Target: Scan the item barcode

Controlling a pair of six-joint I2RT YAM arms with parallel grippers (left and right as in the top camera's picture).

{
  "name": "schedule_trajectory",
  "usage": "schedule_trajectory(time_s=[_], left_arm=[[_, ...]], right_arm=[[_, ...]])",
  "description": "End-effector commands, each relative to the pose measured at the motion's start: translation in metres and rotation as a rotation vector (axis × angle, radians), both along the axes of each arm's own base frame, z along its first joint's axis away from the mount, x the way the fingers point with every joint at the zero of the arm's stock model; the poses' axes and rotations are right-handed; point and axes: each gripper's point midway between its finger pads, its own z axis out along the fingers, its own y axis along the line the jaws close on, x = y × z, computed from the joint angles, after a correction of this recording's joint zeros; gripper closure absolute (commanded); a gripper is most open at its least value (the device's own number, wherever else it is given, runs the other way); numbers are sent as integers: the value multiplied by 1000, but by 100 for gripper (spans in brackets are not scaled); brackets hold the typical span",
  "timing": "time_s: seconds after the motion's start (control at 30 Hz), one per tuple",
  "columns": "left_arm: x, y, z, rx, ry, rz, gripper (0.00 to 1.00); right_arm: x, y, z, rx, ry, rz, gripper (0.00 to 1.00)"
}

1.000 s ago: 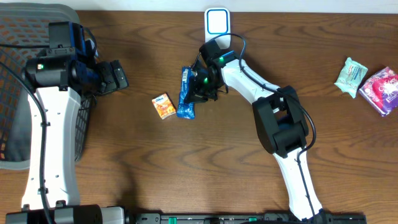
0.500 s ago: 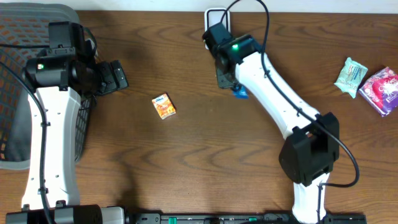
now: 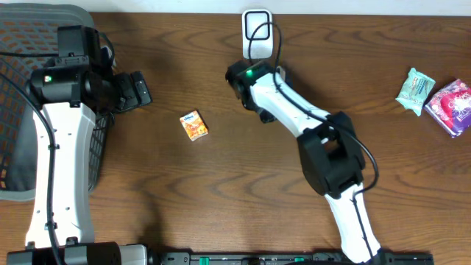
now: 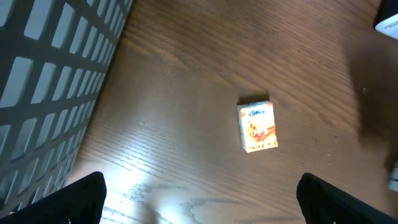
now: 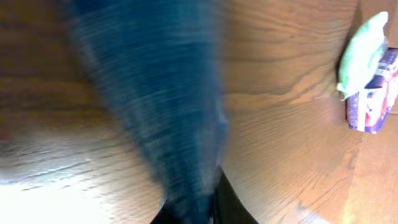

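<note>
Just below the white scanner [image 3: 256, 29], right gripper [image 3: 246, 78] is clamped on the blue packet [image 5: 155, 93]. The packet is blurred in wrist view and hidden from overhead. Right arm is moderately bent at the elbow. Left gripper [image 3: 140, 92] hangs beside the basket [image 3: 15, 147], jaws wide apart. One orange box [image 3: 194, 125], one green packet [image 3: 416, 90], one pink packet [image 3: 452, 107].

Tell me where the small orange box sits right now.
In the overhead view the small orange box lies on the table, left of centre, just beyond the open left gripper and left of the right arm.
</note>
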Motion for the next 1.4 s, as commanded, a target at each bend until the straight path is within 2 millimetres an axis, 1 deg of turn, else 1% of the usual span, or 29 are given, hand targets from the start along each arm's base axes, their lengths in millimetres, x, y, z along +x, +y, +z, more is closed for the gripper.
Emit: schedule_trajectory(time_s=[0.0,0.03,0.07,0.1,0.2,0.23,0.27,0.33,0.37,0.43,0.47,0.53,0.6,0.67,0.7,0.73,0.77,0.83,0.9,1.0,1.07,1.13,1.17,1.27,1.33,1.37], left_arm=[[-1,2,0,10,1,1,2],[-1,2,0,10,1,1,2],[-1,2,0,10,1,1,2],[-1,2,0,10,1,1,2],[-1,2,0,10,1,1,2],[-1,2,0,10,1,1,2],[-1,2,0,10,1,1,2],[-1,2,0,10,1,1,2],[-1,2,0,10,1,1,2],[-1,2,0,10,1,1,2],[-1,2,0,10,1,1,2],[-1,2,0,10,1,1,2],[-1,2,0,10,1,1,2],[-1,2,0,11,1,1,2],[-1,2,0,10,1,1,2],[-1,2,0,10,1,1,2],[-1,2,0,10,1,1,2],[-1,2,0,10,1,1,2],[-1,2,0,10,1,1,2],[-1,2,0,10,1,1,2],[-1,2,0,10,1,1,2],[-1,2,0,10,1,1,2],[-1,2,0,10,1,1,2],[-1,2,0,10,1,1,2],[-1,2,0,10,1,1,2],[-1,2,0,10,1,1,2]], right_arm=[[-8,18,-11,-28,-1,35,90],[-11,22,-12,-21,6,41,81],[-14,27,-13,-6,16,46,74],[-18,34,-16,19,32,51,69],[-27,50,-20,89,74,54,50],[-29,57,-15,131,94,46,47],[-28,59,-11,146,99,40,44],[-24,61,6,177,102,25,43],[-20,61,18,200,108,26,42],[-15,64,35,245,131,54,35],[-10,66,48,286,144,77,34],[-2,67,65,353,151,98,31],[8,66,75,443,156,104,28],[13,66,76,571,205,122,28],[13,67,75,644,244,140,28],[11,72,73,788,324,195,31],[10,75,72,881,368,231,32],[9,76,71,1016,417,284,32],[11,70,64,1097,438,291,32],[15,58,46,1149,445,252,34],[16,51,18,1229,450,211,41],[12,52,4,1282,459,196,41],[8,54,-8,1328,466,188,41],[-2,58,-26,1369,484,179,41],[-12,61,-38,1375,508,173,43],[-17,62,-44,1374,518,172,46]])
